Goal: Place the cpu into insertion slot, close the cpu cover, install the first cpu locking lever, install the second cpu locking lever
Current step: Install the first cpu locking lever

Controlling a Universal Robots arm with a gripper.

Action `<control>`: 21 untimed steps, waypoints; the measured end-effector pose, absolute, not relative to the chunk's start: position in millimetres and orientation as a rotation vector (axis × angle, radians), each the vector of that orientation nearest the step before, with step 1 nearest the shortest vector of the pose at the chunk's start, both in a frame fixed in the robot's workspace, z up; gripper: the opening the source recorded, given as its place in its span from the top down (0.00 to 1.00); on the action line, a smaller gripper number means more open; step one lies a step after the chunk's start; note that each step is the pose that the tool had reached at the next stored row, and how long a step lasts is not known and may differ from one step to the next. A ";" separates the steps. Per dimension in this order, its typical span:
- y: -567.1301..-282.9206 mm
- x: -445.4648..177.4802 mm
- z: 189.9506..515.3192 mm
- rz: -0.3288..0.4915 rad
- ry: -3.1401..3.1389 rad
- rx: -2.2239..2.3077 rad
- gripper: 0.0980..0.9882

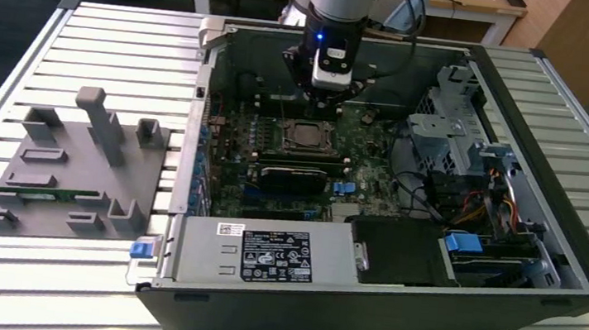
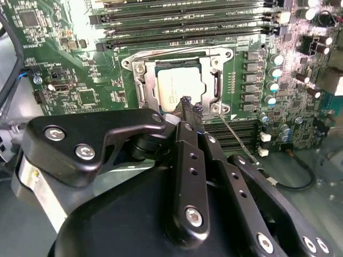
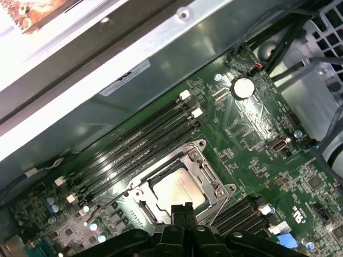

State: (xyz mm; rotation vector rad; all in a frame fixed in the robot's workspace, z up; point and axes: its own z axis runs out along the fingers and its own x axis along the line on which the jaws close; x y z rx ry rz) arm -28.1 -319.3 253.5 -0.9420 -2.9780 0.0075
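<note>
Scene: open computer case (image 1: 526,83) lying on its side on a slatted metal tabletop (image 1: 120,37), with the green motherboard (image 1: 365,177) facing up inside it.
Arm: enters at the upper middle of the exterior view and reaches down into the case, over the far part of the board.
Tool: tool (image 1: 329,86) hangs above the board, just beyond the socket as the exterior view shows it.
Tool state: its black fingers (image 2: 185,134) are pressed together tip to tip in both wrist views, with nothing seen between them.
Chip: cpu (image 2: 177,85) sits flat in the insertion slot (image 2: 215,85), dull silver face up; in the exterior view this spot is a little above the middle of the frame.
Cover: cpu cover (image 2: 140,80) lies down around the chip, whose face shows through the cover's square window.
Contact: the fingertips end at the cover's edge nearest the tool; whether they touch it I cannot tell.
Lever: locking lever (image 2: 236,134), a thin metal rod, slants away from one corner of the socket across the board.
Memory: long black memory slots (image 2: 182,29) run along two sides of the socket.
Battery: round coin cell (image 3: 242,87) on the board in the first wrist view.
Fixture: grey moulded fixture (image 1: 84,166) with upright posts stands on the tabletop at the exterior view's left, well apart from the tool.
Power supply: silver labelled box (image 1: 262,253) fills the case's near edge, lower middle of the exterior view.
</note>
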 end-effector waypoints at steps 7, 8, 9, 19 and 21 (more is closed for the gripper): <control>-319.3 -28.1 253.5 0.008 -3.005 -0.851 0.99; -319.3 -28.1 253.5 0.008 -3.009 -0.838 0.99; -319.3 -28.1 253.5 0.009 -3.013 -0.825 0.99; -319.3 -28.1 253.4 0.010 -3.049 -0.680 0.99; -319.3 -28.1 253.3 0.010 -3.061 -0.625 0.99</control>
